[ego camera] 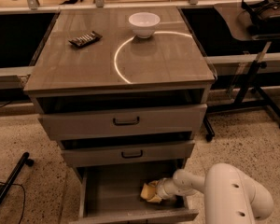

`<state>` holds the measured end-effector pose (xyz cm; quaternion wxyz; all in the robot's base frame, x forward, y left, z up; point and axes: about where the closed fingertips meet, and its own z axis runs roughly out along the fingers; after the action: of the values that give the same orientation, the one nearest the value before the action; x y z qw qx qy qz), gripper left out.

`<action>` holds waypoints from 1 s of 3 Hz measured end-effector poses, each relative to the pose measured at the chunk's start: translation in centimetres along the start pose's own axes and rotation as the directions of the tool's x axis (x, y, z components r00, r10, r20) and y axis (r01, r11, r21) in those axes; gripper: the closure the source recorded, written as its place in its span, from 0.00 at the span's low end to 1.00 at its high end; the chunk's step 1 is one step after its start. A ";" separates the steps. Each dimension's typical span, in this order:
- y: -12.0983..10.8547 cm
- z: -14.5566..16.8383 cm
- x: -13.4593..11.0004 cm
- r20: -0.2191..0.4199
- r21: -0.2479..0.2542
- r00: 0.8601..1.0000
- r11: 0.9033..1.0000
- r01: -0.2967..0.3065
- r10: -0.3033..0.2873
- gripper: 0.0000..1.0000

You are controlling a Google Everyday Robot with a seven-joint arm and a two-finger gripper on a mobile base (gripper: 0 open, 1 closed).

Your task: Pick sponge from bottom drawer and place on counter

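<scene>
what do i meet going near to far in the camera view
open grey-brown wooden bottom drawer → pale-yellow sponge with the gripper at it → middle drawer → top drawer → glossy wood-grain counter → dark flat bar → white bowl

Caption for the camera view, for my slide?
Gripper at the sponge inside the open bottom drawer; bowl on the counter.

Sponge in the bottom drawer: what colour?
Pale yellow sponge, camera view; gripper at it in bottom drawer.

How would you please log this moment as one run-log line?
phase: pick | gripper: inside bottom drawer, at sponge | sponge: drawer floor, right side | counter: white bowl, dark bar, no sponge yet
</scene>
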<state>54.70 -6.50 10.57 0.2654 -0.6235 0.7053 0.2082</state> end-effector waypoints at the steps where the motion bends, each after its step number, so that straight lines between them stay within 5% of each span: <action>1: 0.3 -3.2 -1.7 0.050 -0.003 0.998 0.999 0.050 -0.050 0.88; 2: -1.6 -8.7 -3.4 0.117 0.025 0.987 0.993 0.112 -0.114 1.00; 3: -2.5 -13.9 -5.5 0.200 -0.003 0.962 0.982 0.191 -0.187 1.00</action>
<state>56.01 -11.26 24.92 0.3462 -0.6670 0.6102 0.2508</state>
